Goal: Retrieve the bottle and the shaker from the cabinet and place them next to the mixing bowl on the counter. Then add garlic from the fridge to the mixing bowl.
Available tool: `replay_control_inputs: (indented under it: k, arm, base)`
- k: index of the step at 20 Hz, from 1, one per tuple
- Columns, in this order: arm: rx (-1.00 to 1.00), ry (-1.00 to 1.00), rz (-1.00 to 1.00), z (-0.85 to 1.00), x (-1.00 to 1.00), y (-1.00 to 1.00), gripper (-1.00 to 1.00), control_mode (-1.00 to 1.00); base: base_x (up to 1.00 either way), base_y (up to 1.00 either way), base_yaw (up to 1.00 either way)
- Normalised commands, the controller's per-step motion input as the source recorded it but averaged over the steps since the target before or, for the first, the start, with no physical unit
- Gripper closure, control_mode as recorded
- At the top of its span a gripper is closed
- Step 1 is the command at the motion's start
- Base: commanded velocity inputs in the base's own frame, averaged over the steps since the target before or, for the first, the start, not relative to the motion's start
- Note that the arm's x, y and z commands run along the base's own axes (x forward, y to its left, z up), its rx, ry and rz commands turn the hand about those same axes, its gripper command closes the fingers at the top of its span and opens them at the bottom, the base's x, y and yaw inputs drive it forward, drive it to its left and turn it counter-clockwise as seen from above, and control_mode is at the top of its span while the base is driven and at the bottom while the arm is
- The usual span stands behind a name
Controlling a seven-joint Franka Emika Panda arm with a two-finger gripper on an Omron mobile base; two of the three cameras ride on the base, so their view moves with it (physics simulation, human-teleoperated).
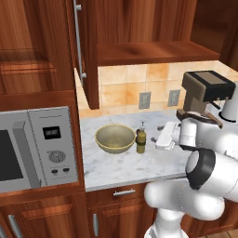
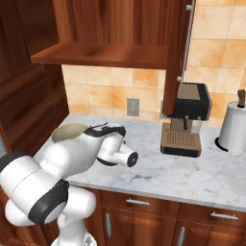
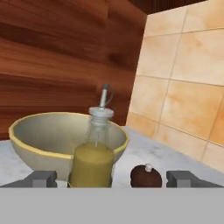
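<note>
The mixing bowl, tan with a yellow rim, stands on the marble counter. Right beside it, on its right, the bottle stands upright, filled with yellow-green liquid and topped by a spout. My gripper is just right of the bottle, pointing at it. In the hand view the bottle is close in front of the bowl, and my gripper is open, its tips wide on either side and apart from the glass. A small dark brown shaker stands on the counter next to the bottle.
The cabinet door hangs open above the counter, over an empty shelf. A microwave is at the left. A coffee machine and a paper towel roll stand at the right. The wall is tiled.
</note>
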Motion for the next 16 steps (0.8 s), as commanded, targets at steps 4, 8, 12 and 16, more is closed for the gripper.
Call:
replay_control_inputs:
  k: [4,8,12,16]
  arm:
    - [0.01,0.32,-0.24,0.57,0.00,-0.09,-1.00,-1.00]
    - [-0.04,0.63,-0.30,0.58,0.00,0.00,-1.00,-1.00]
    - [-0.07,0.62,-0.30,0.63,0.00,0.00,-1.00,-1.00]
    - [-0.01,0.25,-0.23,0.73,-0.14,-0.05,-1.00,-1.00]
  base:
    - [0.00,0.00,0.00]
    - [0.00,0.00,0.00]
    - [0.00,0.00,0.00]
    - [0.00,0.00,0.00]
